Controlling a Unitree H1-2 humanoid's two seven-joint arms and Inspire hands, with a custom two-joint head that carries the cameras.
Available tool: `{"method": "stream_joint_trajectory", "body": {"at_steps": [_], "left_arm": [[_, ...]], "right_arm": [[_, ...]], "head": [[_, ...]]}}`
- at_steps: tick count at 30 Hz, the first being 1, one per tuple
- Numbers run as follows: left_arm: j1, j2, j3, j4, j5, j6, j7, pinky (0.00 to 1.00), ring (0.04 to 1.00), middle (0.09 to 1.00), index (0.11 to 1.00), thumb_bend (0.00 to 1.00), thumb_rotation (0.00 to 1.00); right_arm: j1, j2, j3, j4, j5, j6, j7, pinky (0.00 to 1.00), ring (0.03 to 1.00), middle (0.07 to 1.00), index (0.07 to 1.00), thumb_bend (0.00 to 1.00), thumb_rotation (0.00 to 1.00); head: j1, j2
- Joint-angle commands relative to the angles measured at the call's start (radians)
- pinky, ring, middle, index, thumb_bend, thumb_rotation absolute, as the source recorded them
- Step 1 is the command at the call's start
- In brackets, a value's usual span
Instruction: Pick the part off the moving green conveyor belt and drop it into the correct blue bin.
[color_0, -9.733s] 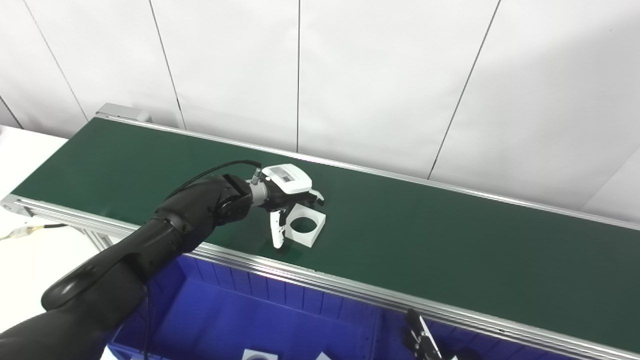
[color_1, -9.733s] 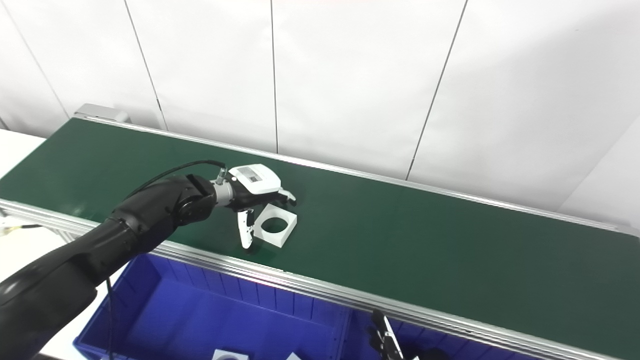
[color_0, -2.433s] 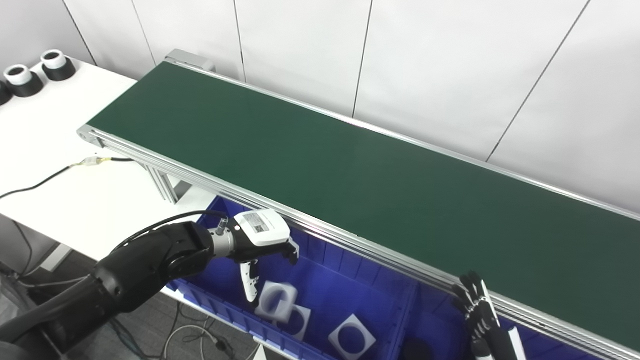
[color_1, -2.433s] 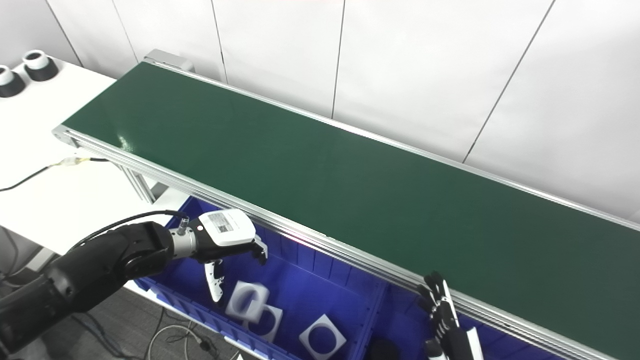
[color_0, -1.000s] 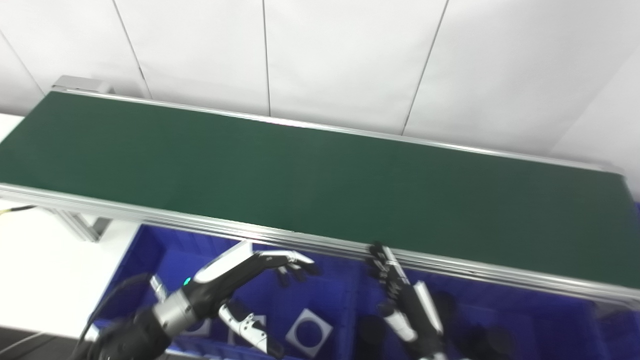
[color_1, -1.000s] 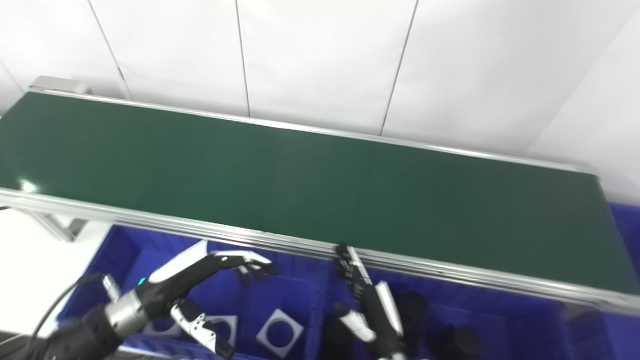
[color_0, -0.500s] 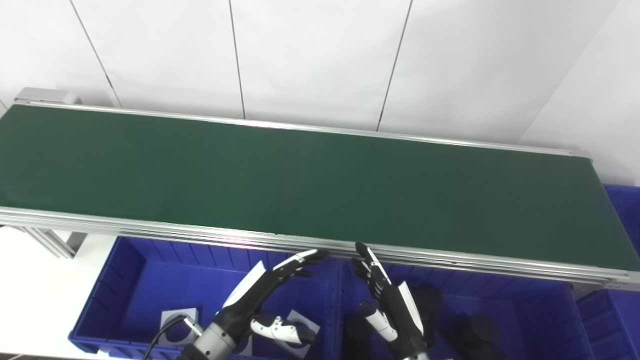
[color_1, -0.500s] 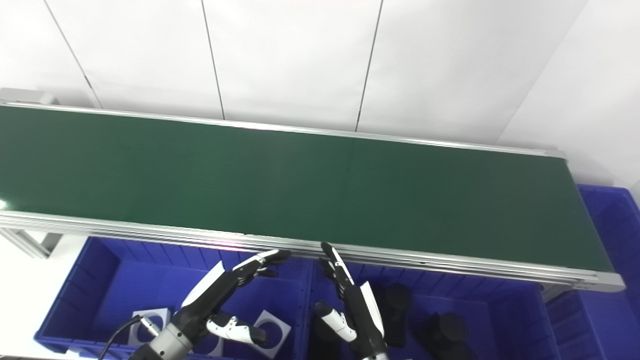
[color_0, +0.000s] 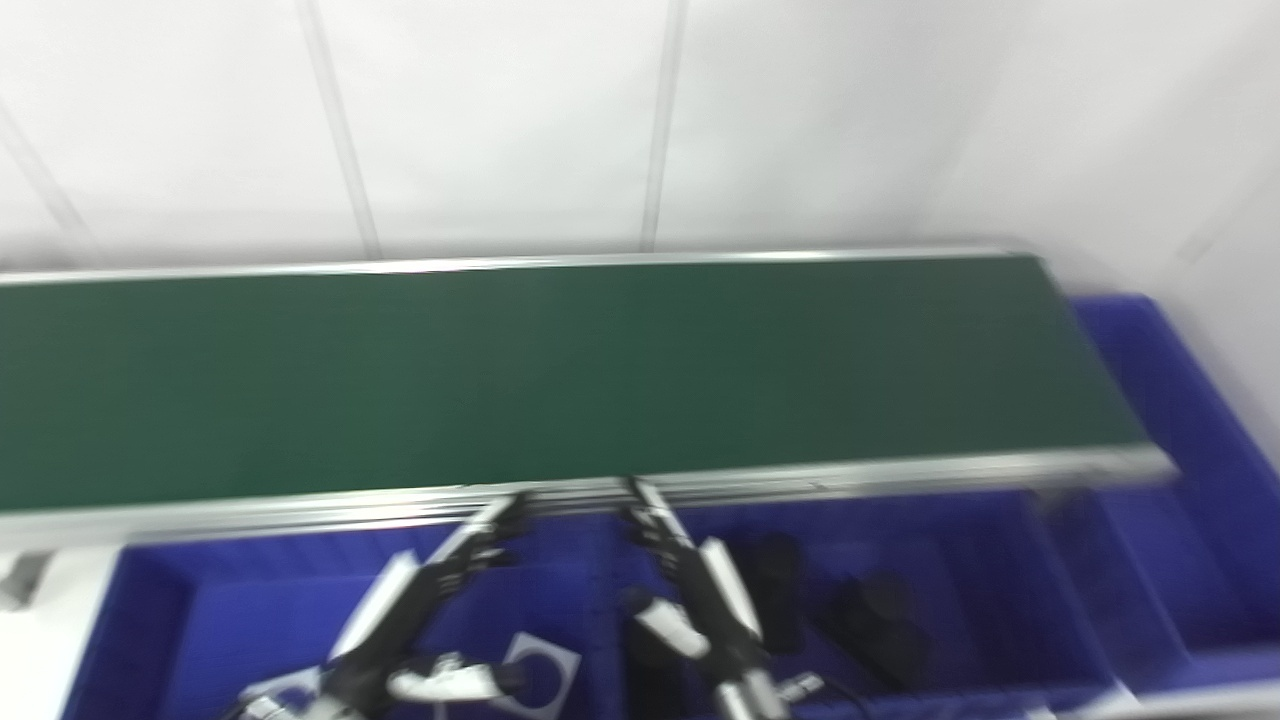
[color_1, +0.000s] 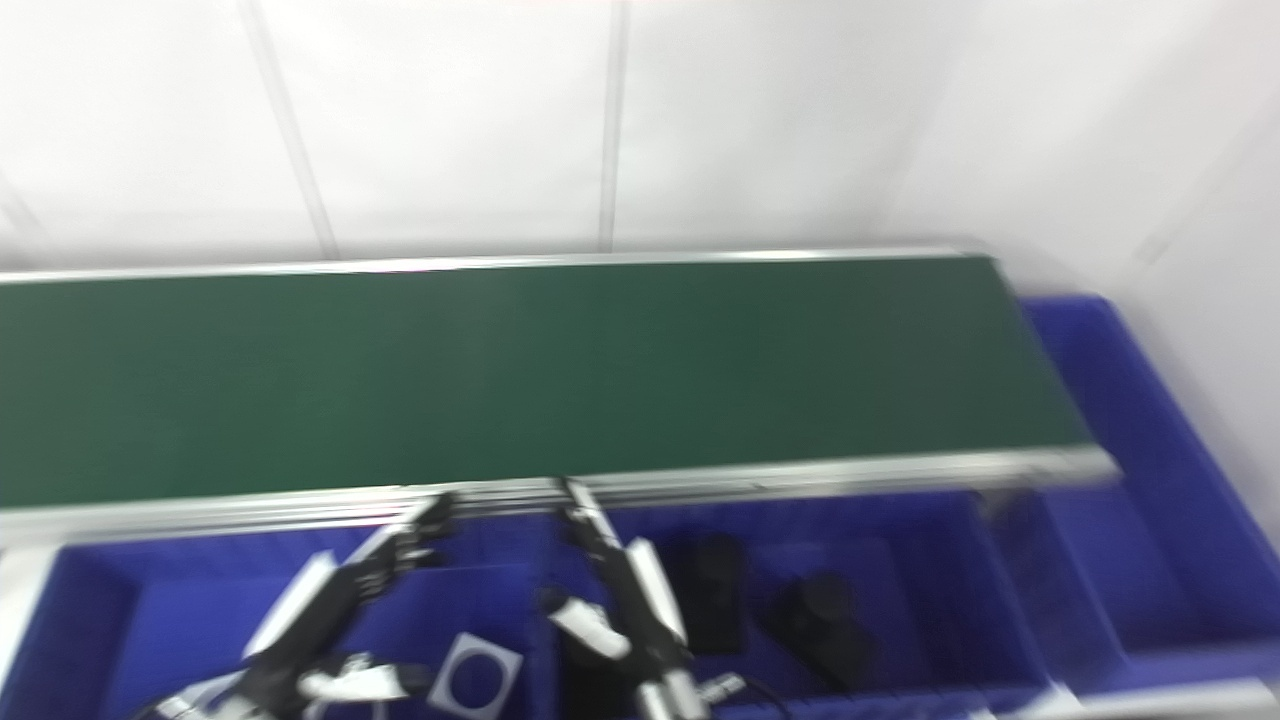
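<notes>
- Below the conveyor belt (color_0: 560, 370), over the blue bins (color_0: 160, 620): left hand (color_0: 420, 600) and right hand (color_0: 690, 590), fingers spread, holding nothing, seemingly poised for the next pickup.
- Smooth matte green, aluminium-edged, bare (blurred frames).
- Flat white square part (color_1: 475, 675), round hole, lying in left bin.

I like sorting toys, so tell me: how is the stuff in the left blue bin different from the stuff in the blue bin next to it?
The left blue bin holds a flat white square part with a round hole; the middle blue bin holds dark black parts. The white part shows clearly; the black parts are too blurred to tell their shape. Both lots lie on a bin floor, just below the green conveyor belt.
</notes>
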Motion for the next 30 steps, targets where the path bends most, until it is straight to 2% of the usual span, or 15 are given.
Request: {"method": "stream_joint_trajectory", "body": {"at_steps": [1,4,6,7,8,9,10,11,12,13,14,15,22,26,30], "left_arm": [[-0.011,0.003,-0.001,-0.016,-0.017,-0.033,-0.008,0.86,0.914,0.939,0.928,0.98,0.62],[-0.004,0.002,-0.004,-0.018,0.0,-0.046,0.001,0.84,0.903,0.933,0.923,0.98,0.63],[0.002,-0.005,-0.009,-0.031,0.014,-0.044,0.006,0.82,0.895,0.929,0.923,0.96,0.62],[0.005,-0.011,-0.013,-0.038,0.023,-0.041,0.01,0.82,0.893,0.928,0.924,0.96,0.62],[0.007,-0.017,-0.016,-0.043,0.03,-0.038,0.012,0.8,0.889,0.927,0.925,0.95,0.61],[0.009,-0.026,-0.021,-0.054,0.046,-0.027,0.018,0.8,0.886,0.927,0.925,0.95,0.61],[0.012,-0.034,-0.024,-0.062,0.059,-0.018,0.022,0.8,0.892,0.93,0.929,0.96,0.61],[0.016,-0.048,-0.028,-0.076,0.07,0.002,0.028,0.8,0.894,0.931,0.929,0.97,0.61],[0.019,-0.058,-0.03,-0.086,0.078,0.016,0.031,0.8,0.894,0.931,0.929,0.97,0.61],[0.022,-0.073,-0.034,-0.097,0.091,0.031,0.038,0.8,0.895,0.931,0.928,0.97,0.61],[0.025,-0.083,-0.037,-0.105,0.1,0.041,0.043,0.8,0.895,0.93,0.93,0.97,0.61],[0.028,-0.098,-0.038,-0.112,0.11,0.052,0.053,0.8,0.896,0.93,0.93,0.97,0.62],[0.044,-0.17,-0.033,-0.122,0.131,0.097,0.104,0.84,0.929,0.946,0.922,0.97,0.66],[0.047,-0.19,-0.033,-0.112,0.139,0.089,0.131,0.87,0.932,0.952,0.935,0.94,0.69],[0.049,-0.195,-0.04,-0.121,0.142,0.101,0.134,0.87,0.936,0.954,0.935,0.94,0.69]], "right_arm": [[-0.011,0.014,0.009,-0.011,0.005,-0.048,-0.016,0.91,0.925,0.988,0.966,0.9,0.91],[-0.004,0.005,0.011,-0.024,0.011,-0.048,-0.01,0.9,0.921,0.989,0.968,0.9,0.92],[0.008,-0.004,0.007,-0.044,0.02,-0.046,-0.001,0.9,0.918,0.99,0.97,0.91,0.91],[0.016,-0.011,0.004,-0.059,0.022,-0.043,0.004,0.9,0.917,0.989,0.97,0.91,0.91],[0.022,-0.016,0.001,-0.071,0.023,-0.041,0.008,0.89,0.912,0.988,0.971,0.91,0.92],[0.029,-0.024,-0.004,-0.086,0.032,-0.039,0.015,0.89,0.909,0.987,0.972,0.91,0.92],[0.034,-0.03,-0.007,-0.097,0.04,-0.038,0.021,0.89,0.907,0.986,0.97,0.92,0.92],[0.038,-0.04,-0.012,-0.107,0.053,-0.04,0.029,0.89,0.906,0.979,0.968,0.92,0.92],[0.041,-0.046,-0.014,-0.114,0.062,-0.041,0.034,0.89,0.906,0.978,0.968,0.92,0.92],[0.045,-0.056,-0.019,-0.123,0.076,-0.042,0.044,0.89,0.905,0.976,0.967,0.92,0.92],[0.048,-0.063,-0.022,-0.129,0.087,-0.042,0.052,0.88,0.905,0.968,0.965,0.9,0.91],[0.053,-0.072,-0.025,-0.139,0.095,-0.04,0.059,0.88,0.903,0.963,0.963,0.9,0.92],[0.074,-0.109,-0.048,-0.19,0.116,-0.018,0.086,0.86,0.886,0.938,0.953,0.9,0.94],[0.078,-0.123,-0.055,-0.201,0.139,-0.016,0.109,0.86,0.89,0.941,0.957,0.9,0.93],[0.081,-0.127,-0.061,-0.207,0.143,-0.018,0.123,0.85,0.892,0.938,0.962,0.9,0.94]], "head": [[0.028,0.006],[0.076,0.015],[0.124,0.023],[0.174,0.033],[0.183,0.034],[0.238,0.042],[0.248,0.042],[0.301,0.048],[0.301,0.048],[0.351,0.055],[0.351,0.055],[0.386,0.058],[0.506,0.068],[0.553,0.075],[0.562,0.078]]}}
